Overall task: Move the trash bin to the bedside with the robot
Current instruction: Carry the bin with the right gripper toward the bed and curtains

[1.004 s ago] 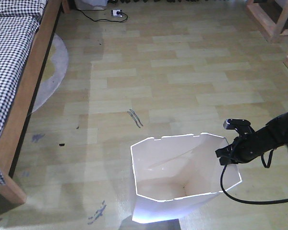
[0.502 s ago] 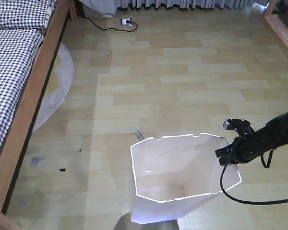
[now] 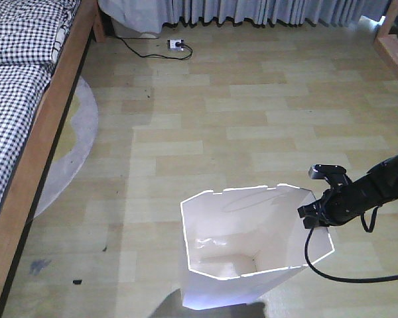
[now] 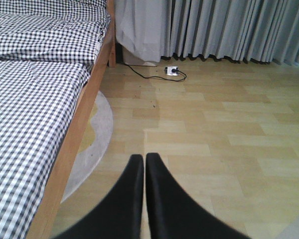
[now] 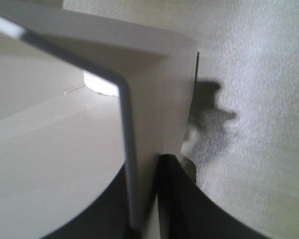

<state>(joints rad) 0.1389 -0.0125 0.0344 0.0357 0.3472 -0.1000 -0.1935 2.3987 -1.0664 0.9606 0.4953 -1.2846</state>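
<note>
The white trash bin hangs above the wood floor at the bottom centre of the front view, open top up, cream inside. My right gripper is shut on the bin's right rim. In the right wrist view its fingers pinch the thin wall, one inside and one outside. The bed, with a light brown frame and checked bedding, runs along the left, well apart from the bin. My left gripper is shut on nothing, above the floor beside the bed.
A round grey rug lies half under the bed. A power strip with a black cord sits by the grey curtains at the far wall. Wooden furniture stands at the far right. The arm's black cable loops beside the bin.
The floor and bed have slid down the front view, and the curtains have come into sight. The bin and right gripper keep their place in the frame, so all have advanced together.
</note>
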